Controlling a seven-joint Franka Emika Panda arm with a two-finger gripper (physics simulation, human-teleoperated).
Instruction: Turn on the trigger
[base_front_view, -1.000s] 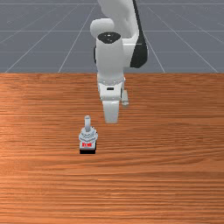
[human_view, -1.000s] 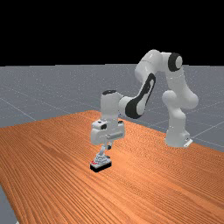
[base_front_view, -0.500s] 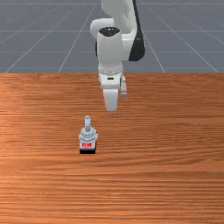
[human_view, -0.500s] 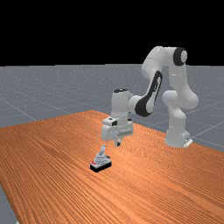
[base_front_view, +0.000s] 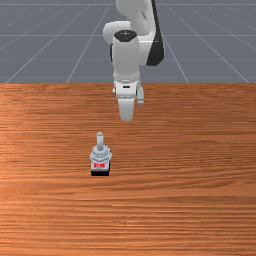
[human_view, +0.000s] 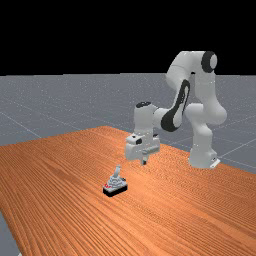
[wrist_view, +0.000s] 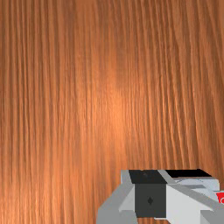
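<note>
In the far view my gripper (human_view: 144, 161) hangs above the table with its fingers together, up and to the right of the trigger device (human_view: 115, 187). The device in the front view (base_front_view: 100, 159) is a small grey switch on a black base, with red marks and a grey lever (base_front_view: 100, 140) standing up. My hand is behind it there, toward the front view's right, and apart from it. In the wrist view the shut gripper (wrist_view: 150, 197) partly covers the device (wrist_view: 192, 181), whose red mark shows beside a finger.
The wooden table (base_front_view: 190, 200) lies under the arm and the device. In the far view the arm's base (human_view: 202, 157) stands at the table's far right edge, and the arm arches from there toward the hand.
My hand has moved back from the device, toward the arm's base; its fingers, close by the lever in the earlier far view, now hang away from it. The device has not moved.
</note>
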